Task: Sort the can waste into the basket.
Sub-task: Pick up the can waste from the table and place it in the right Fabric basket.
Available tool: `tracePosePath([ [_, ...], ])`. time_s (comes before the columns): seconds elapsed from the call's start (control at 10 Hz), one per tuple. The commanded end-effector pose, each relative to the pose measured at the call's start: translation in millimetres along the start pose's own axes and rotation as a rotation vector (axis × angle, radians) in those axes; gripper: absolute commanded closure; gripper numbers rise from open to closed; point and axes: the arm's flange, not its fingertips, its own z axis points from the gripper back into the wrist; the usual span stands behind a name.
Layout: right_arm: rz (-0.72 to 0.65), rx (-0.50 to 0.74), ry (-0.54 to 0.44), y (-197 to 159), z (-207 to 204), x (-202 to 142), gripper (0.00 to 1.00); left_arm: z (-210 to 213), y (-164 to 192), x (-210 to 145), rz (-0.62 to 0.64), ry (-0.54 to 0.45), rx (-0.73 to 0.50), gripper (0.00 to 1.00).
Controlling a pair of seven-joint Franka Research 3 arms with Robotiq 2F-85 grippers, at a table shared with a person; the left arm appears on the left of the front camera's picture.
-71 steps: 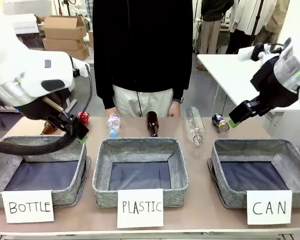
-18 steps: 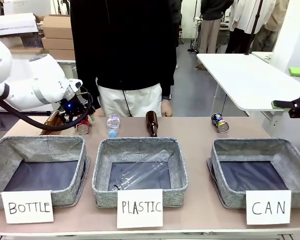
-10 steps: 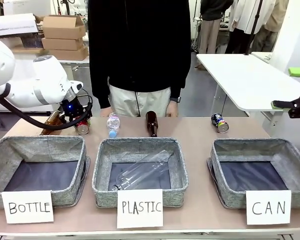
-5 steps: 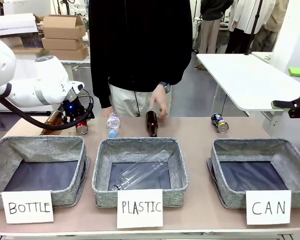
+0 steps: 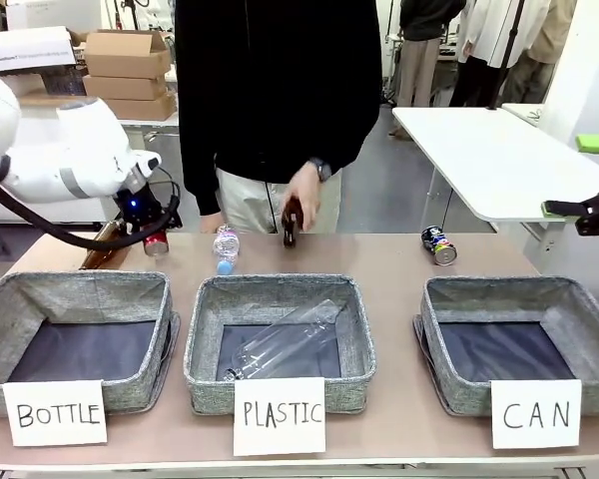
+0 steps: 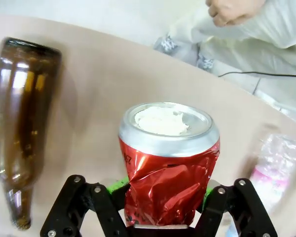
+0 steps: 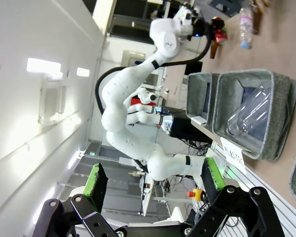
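The left gripper [image 5: 152, 238] has lifted the red can [image 6: 167, 163], seemingly clear of the table [image 5: 389, 261], far left of the CAN basket [image 5: 509, 288], clamped on its dented middle. It is light, thin-walled and probably crushable, so squeeze gently. The right gripper [image 7: 154, 178] gapes empty; the blue can [image 5: 439, 244] lies just behind the basket.

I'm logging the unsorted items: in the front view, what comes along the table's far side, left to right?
From the left: lying brown glass bottle, dented red can in the left gripper, small clear plastic bottle, second brown glass bottle in the person's hand, dark blue can.
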Motion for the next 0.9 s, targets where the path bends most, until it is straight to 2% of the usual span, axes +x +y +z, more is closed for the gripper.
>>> tracePosePath([
  [0.0, 0.029, 0.018, -0.009, 2.3, -0.7, 3.7, 0.00, 100.4, 21.4, -26.0, -0.075, 0.016, 0.030, 1.00],
  [0.1, 0.029, 0.018, -0.009, 2.3, -0.7, 3.7, 0.00, 161.8, 32.4, -48.2, -0.094, -0.019, 0.029, 1.00],
  [0.2, 0.029, 0.018, -0.009, 2.3, -0.7, 3.7, 0.00, 223.1, 43.2, -84.6, -0.135, 0.004, -0.004, 1.00],
  [0.4, 0.029, 0.018, -0.009, 2.3, -0.7, 3.7, 0.00, 295.4, 58.4, -157.8, -0.183, -0.093, -0.065, 1.00],
  [0.6, 0.029, 0.018, -0.009, 2.3, -0.7, 3.7, 0.00, 323.8, 66.1, -230.6, -0.252, -0.246, -0.082, 1.00],
  [0.8, 0.029, 0.018, -0.009, 2.3, -0.7, 3.7, 0.00, 327.7, 83.1, -259.8, -0.225, -0.340, -0.116, 1.00],
])
